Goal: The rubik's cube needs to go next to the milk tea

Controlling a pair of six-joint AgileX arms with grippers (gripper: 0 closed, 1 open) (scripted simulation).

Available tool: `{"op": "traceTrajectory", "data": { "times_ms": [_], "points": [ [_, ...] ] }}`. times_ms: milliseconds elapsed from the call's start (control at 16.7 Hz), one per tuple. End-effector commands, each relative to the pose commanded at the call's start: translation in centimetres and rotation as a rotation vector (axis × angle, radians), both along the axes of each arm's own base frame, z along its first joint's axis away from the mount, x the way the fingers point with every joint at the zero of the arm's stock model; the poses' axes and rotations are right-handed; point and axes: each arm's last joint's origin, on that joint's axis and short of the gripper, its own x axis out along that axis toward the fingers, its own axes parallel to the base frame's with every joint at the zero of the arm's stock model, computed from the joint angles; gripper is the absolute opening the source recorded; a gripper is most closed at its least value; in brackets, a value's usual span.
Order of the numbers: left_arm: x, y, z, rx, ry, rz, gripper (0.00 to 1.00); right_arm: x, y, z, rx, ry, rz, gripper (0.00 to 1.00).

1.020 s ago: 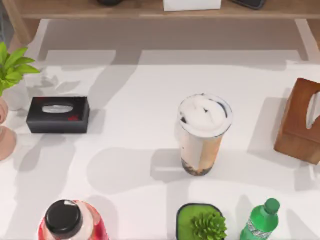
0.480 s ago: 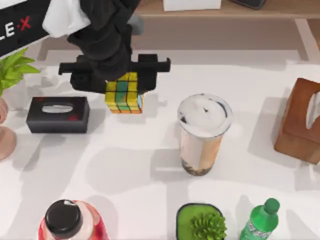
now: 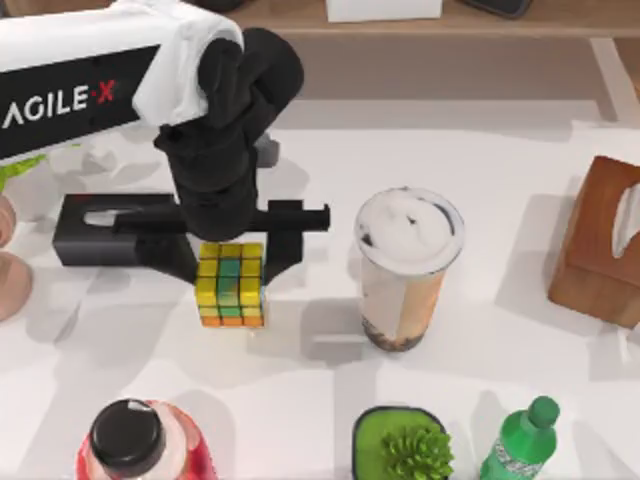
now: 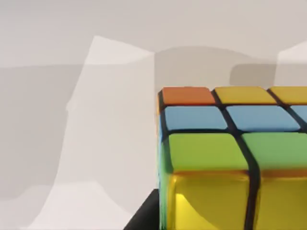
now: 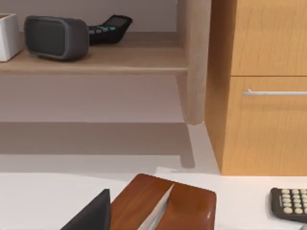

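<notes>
The rubik's cube (image 3: 231, 285), with yellow, green and orange squares, is held in my left gripper (image 3: 232, 265), which is shut on it from above, left of the table's middle. The black fingers (image 3: 283, 250) press on its two sides. In the left wrist view the cube (image 4: 230, 158) looms close, with white table beyond it. The milk tea (image 3: 405, 270), a tall clear cup with a white foamy lid, stands upright to the cube's right, about one cube width away. My right arm is parked at the right; a dark part of its gripper (image 5: 91, 215) edges the right wrist view.
A black tissue box (image 3: 85, 235) lies just left of the left arm. Along the front edge stand a red bottle with a black cap (image 3: 130, 440), a small potted plant (image 3: 405, 450) and a green bottle (image 3: 520, 440). A brown wooden box (image 3: 605, 240) sits at the right.
My left arm came into view carrying the cube, then moved from the back of the table toward the front, to the milk tea's left. The milk tea has not moved.
</notes>
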Motion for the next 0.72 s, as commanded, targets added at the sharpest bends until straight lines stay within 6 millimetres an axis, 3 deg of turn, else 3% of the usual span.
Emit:
{"op": "traceTrajectory", "data": {
  "times_ms": [720],
  "points": [
    [0.59, 0.91, 0.80, -0.013, -0.041, 0.033, 0.00, 0.00, 0.00, 0.00, 0.000, 0.000, 0.000, 1.00]
  ]
}}
